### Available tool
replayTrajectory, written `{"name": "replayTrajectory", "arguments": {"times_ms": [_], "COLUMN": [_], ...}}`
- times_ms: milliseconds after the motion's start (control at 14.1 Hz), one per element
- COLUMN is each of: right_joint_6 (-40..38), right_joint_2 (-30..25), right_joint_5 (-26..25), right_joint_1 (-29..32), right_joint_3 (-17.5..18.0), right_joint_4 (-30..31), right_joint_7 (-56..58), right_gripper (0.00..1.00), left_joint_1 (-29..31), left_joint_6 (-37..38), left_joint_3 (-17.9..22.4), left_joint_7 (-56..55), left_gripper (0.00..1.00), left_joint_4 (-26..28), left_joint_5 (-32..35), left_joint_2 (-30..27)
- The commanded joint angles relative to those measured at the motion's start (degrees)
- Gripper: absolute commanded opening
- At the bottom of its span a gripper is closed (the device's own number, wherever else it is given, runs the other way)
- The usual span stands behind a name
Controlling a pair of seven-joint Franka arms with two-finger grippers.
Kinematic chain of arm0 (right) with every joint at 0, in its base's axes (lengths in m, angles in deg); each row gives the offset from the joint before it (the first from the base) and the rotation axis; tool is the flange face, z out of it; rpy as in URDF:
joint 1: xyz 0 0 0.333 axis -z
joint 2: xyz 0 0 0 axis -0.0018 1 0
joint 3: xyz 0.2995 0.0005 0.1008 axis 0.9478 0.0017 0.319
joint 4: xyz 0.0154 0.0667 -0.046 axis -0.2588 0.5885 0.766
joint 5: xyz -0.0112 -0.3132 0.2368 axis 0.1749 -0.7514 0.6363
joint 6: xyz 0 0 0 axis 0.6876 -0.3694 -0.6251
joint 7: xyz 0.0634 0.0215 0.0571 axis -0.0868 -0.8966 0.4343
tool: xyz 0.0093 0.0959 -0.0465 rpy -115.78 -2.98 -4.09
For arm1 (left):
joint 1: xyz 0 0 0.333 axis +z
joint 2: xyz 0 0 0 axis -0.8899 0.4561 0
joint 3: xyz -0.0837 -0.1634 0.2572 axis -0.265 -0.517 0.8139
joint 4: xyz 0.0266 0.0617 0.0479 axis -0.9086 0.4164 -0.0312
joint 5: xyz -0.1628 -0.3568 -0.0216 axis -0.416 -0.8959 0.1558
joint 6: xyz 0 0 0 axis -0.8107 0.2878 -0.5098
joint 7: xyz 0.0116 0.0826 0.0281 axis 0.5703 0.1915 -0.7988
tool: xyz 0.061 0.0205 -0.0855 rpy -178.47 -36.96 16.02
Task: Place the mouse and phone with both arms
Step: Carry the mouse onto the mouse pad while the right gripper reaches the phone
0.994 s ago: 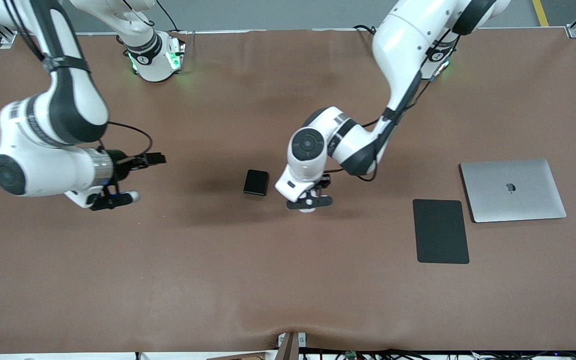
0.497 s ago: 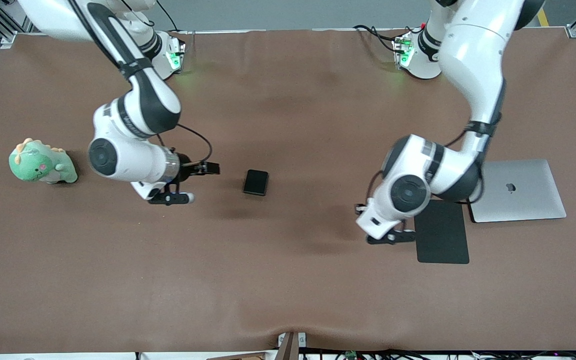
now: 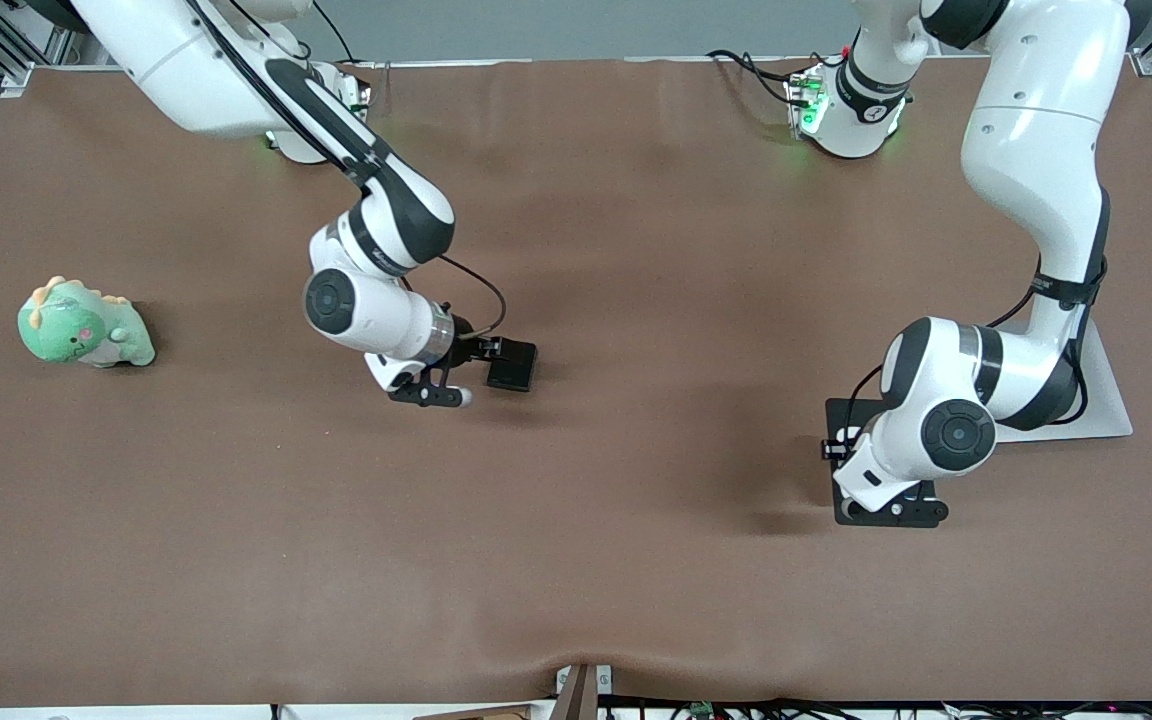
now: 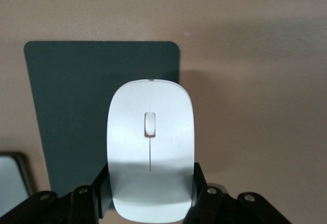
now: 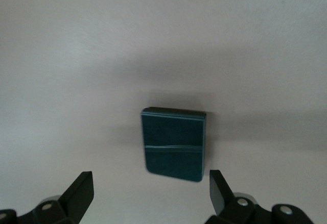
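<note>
The white mouse (image 4: 150,147) is clamped between my left gripper's (image 4: 150,196) fingers (image 4: 103,191), over the matte black mouse pad (image 4: 76,101). In the front view the left gripper (image 3: 891,512) hangs over the mouse pad (image 3: 848,416) and the wrist hides the mouse. The black phone (image 3: 513,365) lies flat mid-table. My right gripper (image 3: 428,395) hovers just beside it, toward the right arm's end. In the right wrist view the phone (image 5: 173,145) lies just ahead of the right gripper (image 5: 149,193), whose fingers (image 5: 79,191) are spread wide and empty.
A closed silver laptop (image 3: 1104,405) lies beside the mouse pad, partly under the left arm; its corner shows in the left wrist view (image 4: 10,180). A green plush dinosaur (image 3: 83,325) sits near the right arm's end of the table.
The left arm has carried the mouse from mid-table to over the mouse pad. The right arm has swung from the plush toy's end toward the phone.
</note>
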Motion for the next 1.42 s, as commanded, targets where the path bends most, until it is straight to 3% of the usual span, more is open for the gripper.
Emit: {"name": "replayTrajectory", "arguments": {"times_ms": [0,142,284,355,497,568,994,1065,1136,1207,1349], "right_joint_6": [0.53,0.53,0.44,0.44,0.53,0.53,0.44,0.27,-0.26,-0.96,-3.33], "right_joint_2": [4.39,5.98,8.52,9.67,10.38,11.08,13.54,13.63,13.63,13.72,13.99], "right_joint_5": [-10.23,-17.1,-17.83,-18.09,-18.7,-19.05,-27.76,-27.67,-27.76,-26.37,-24.59], "right_joint_1": [0.32,0.41,0.32,0.15,-0.21,-0.47,-0.82,-0.73,-0.39,0.31,0.93], "right_joint_3": [1.98,2.34,3.21,3.91,3.92,3.92,3.92,3.92,4.01,4.36,5.5], "right_joint_4": [-1.37,-1.46,-3.91,-5.14,-5.33,-5.33,-5.94,-6.03,-6.21,-6.82,-7.7], "right_joint_7": [-8.15,-13.95,-19.23,-20.29,-21.18,-22.14,-27.94,-28.39,-27.43,-27.69,-27.25], "right_gripper": [1.0,1.0,1.0,1.0,1.0,1.0,1.0,0.75,0.41,0.0,0.0], "left_joint_1": [3.23,4.21,4.38,4.47,4.47,4.47,4.38,4.38,4.38,4.38,4.3], "left_joint_6": [-7.26,-9.03,-9.65,-9.65,-9.65,-9.65,-3.85,-3.59,-2.89,-1.23,2.9], "left_joint_3": [-0.67,-0.67,-0.67,-0.67,-0.67,-0.76,-1.29,-1.29,-1.37,-1.38,-1.55], "left_joint_7": [3.34,4.31,4.32,4.32,4.4,4.49,4.67,4.58,4.58,4.58,4.67], "left_gripper": [0.28,0.28,0.29,0.38,0.92,1.0,1.0,1.0,1.0,1.0,1.0], "left_joint_4": [5.11,5.56,5.56,5.65,5.74,5.74,5.03,5.03,4.95,4.95,4.86], "left_joint_5": [1.37,1.37,1.28,1.28,1.28,1.28,1.2,1.2,1.2,1.2,0.5], "left_joint_2": [-0.89,0.25,1.13,1.31,1.66,1.31,-7.02,-8.96,-10.89,-12.91,-17.22]}}
